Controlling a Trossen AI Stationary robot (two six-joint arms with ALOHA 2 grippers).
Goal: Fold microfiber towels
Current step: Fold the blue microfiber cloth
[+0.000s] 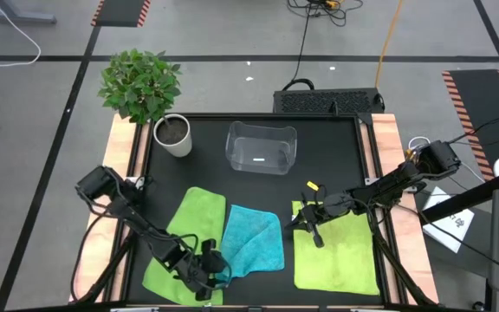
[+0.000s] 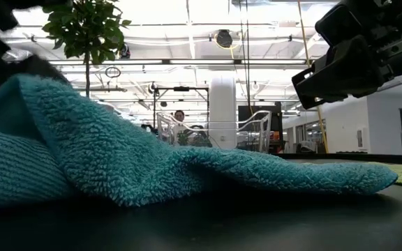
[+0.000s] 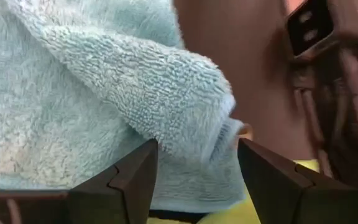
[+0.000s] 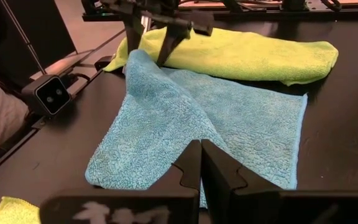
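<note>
Black worktop [image 1: 336, 139], seen from above. Three microfiber towels along the near edge.

Turquoise towel [image 1: 254, 238] lies in the middle, partly folded: one corner is turned over onto its own body, a raised fold showing in the right wrist view [image 4: 166, 102]. Its left edge overlaps the left lime-green towel [image 1: 193, 221], which lies rumpled near the near-left corner. The right lime-green towel [image 1: 336, 251] lies flat near the near-right corner, apart from the turquoise one.

Left end effector [image 1: 208, 270] at the near edge, at the near-left corner of the turquoise towel. Fingers [image 3: 129, 180] spread wide, with the lifted turquoise corner [image 3: 185, 112] between them; whether they touch the cloth cannot be told.

Right end effector [image 1: 306, 224] hangs over the far-left corner of the right lime-green towel, fingers [image 4: 219, 171] pressed together, pinching nothing.

Clear plastic bin [image 1: 261, 147] stands at the far middle of the worktop. White pot with a plant [image 1: 172, 134] at the far-left corner.
</note>
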